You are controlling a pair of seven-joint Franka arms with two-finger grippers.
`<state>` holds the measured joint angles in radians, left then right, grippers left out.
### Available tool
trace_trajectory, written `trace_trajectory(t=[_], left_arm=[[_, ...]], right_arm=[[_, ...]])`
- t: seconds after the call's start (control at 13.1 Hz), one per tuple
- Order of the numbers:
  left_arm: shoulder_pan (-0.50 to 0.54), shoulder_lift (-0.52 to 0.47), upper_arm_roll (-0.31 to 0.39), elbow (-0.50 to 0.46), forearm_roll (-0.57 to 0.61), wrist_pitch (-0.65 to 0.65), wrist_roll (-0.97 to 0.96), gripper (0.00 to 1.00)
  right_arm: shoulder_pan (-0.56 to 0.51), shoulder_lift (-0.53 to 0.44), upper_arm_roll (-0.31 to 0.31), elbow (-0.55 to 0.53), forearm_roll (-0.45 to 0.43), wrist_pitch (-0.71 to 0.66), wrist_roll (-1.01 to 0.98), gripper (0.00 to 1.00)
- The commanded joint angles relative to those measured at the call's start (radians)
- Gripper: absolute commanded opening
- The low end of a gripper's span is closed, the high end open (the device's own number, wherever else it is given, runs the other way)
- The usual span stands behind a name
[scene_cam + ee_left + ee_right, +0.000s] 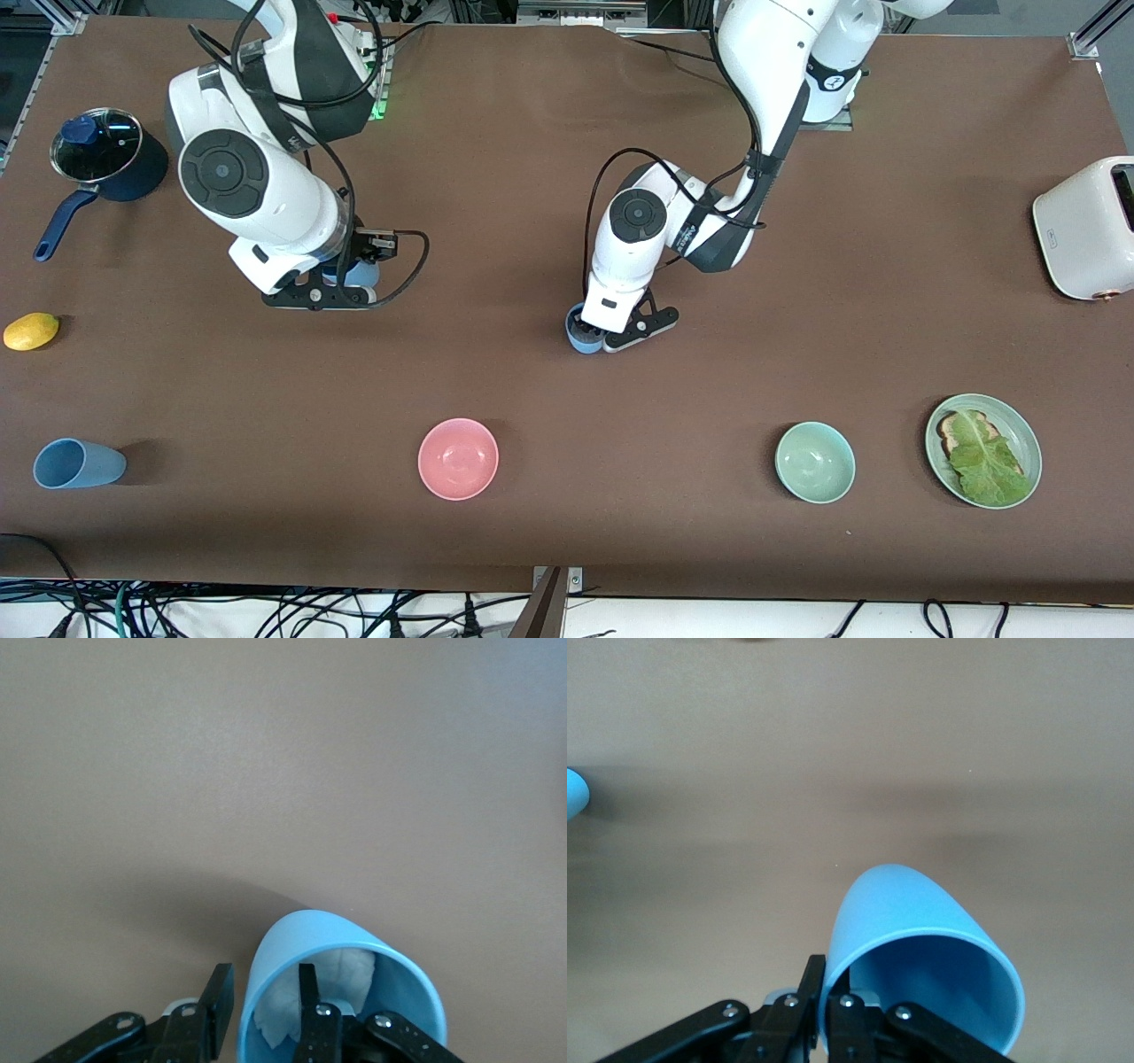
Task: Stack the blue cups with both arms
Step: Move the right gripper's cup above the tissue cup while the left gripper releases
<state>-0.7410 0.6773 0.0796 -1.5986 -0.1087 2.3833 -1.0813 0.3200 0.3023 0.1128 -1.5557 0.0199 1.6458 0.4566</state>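
There are three light-blue cups. One cup (578, 337) stands mid-table with white paper inside it (301, 935). My left gripper (611, 337) (261, 979) is open astride its wall, one finger inside and one outside with a gap. My right gripper (341, 288) (830, 979) is shut on the rim wall of a second cup (361, 276) (904, 904), toward the right arm's end of the table. A third cup (78, 463) stands upright near the front camera at the right arm's end.
A pink bowl (458, 458), a green bowl (815, 462) and a plate with toast and lettuce (983, 450) line the near edge. A dark-blue lidded saucepan (99, 152) and a lemon (31, 330) are at the right arm's end. A white toaster (1085, 228) is at the left arm's end.
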Motion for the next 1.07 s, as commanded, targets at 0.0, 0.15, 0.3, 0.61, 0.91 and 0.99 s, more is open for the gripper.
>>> trace_trajectory(t=[0.0, 0.15, 0.3, 0.61, 0.91, 0.99], left_arm=[[0.000, -0.024, 0.006, 0.011, -0.029, -0.036, 0.000, 0.58], [0.006, -0.048, 0.006, 0.011, -0.028, -0.073, 0.003, 0.68], [0.012, -0.073, 0.009, 0.011, -0.026, -0.116, 0.004, 0.75], [0.060, -0.156, 0.012, 0.012, -0.020, -0.254, 0.027, 0.87], [0.155, -0.237, 0.011, 0.045, -0.022, -0.424, 0.182, 0.92], [0.179, -0.255, 0.011, 0.045, -0.022, -0.453, 0.223, 0.93]], right_arm=[[0.053, 0.079, -0.001, 0.118, 0.011, -0.014, 0.091, 0.00], [0.100, 0.145, -0.001, 0.198, 0.009, -0.012, 0.173, 0.00], [0.146, 0.213, -0.001, 0.271, 0.008, -0.009, 0.259, 0.00], [0.220, 0.316, -0.002, 0.380, 0.006, 0.069, 0.399, 0.00], [0.275, 0.422, -0.002, 0.489, 0.008, 0.184, 0.526, 0.00], [0.280, 0.434, -0.001, 0.497, 0.009, 0.215, 0.542, 0.00]])
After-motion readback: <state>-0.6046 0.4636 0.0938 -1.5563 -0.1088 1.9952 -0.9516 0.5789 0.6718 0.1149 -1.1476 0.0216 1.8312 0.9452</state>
